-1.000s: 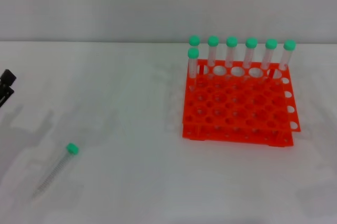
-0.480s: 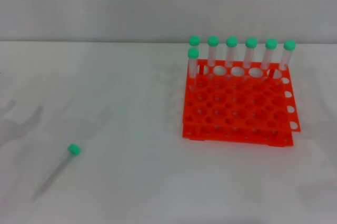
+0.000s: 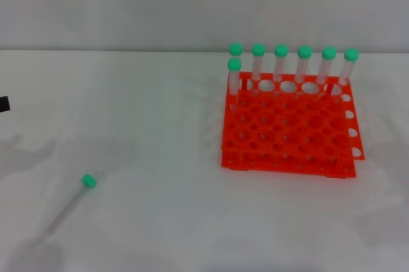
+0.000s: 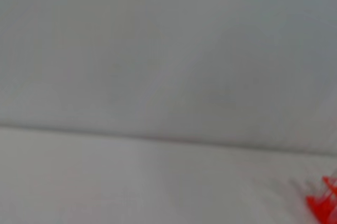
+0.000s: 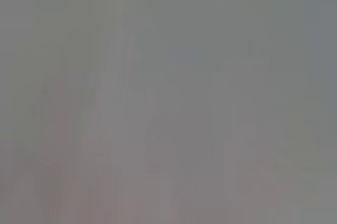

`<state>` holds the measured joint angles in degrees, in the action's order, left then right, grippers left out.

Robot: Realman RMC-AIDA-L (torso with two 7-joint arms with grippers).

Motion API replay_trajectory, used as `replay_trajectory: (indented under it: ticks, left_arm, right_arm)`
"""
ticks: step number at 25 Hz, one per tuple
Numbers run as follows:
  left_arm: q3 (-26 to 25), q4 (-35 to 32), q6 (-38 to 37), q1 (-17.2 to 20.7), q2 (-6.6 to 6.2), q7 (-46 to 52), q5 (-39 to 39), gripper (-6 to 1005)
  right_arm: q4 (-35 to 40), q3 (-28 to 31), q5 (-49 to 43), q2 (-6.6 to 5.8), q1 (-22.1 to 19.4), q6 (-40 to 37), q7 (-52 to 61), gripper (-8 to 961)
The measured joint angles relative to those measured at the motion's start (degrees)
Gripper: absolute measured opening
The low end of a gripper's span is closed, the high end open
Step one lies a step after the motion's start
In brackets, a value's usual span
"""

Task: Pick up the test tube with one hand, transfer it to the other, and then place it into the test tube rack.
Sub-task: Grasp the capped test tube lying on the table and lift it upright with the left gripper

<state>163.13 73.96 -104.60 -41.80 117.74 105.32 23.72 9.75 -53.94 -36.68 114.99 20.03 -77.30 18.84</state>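
The test tube lies on the white table at the front left, its green cap pointing away from me and to the right. Nothing touches it. The orange-red test tube rack stands to the right of the middle; a corner of this rack also shows in the left wrist view. Only a black sliver of my left gripper shows at the left edge of the head view, well behind the tube and apart from it. My right gripper is out of view.
Several green-capped tubes stand upright along the rack's back row, with one more in the row in front at its left end. A grey wall runs behind the table. The right wrist view shows only a blank grey surface.
My left gripper drew out of the left edge of the head view, and now only a small black piece of it shows there again. The tube and the rack have stayed put.
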Motion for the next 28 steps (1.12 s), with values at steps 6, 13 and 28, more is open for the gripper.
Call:
replay_trajectory:
  ticks: [6,13,28]
  left_arm:
    - [0.1,3.4,-3.1,-7.1,-1.94,3.0,-15.9,875]
    - [0.1,0.7,-3.6,-15.7,-2.87,3.1,-33.5,874]
    - [0.2,-19.2,5.1,-19.0,-2.85,6.5,-46.3,872]
  right_arm:
    - [0.0,-0.3,-0.2,-0.03,0.7,1.5,-0.3,757]
    - [0.0,-0.1,-0.2,0.03,0.4,1.6,-0.4,756]
    - [-0.2,0.0,0.0,0.06,0.4,2.2,-0.4,752]
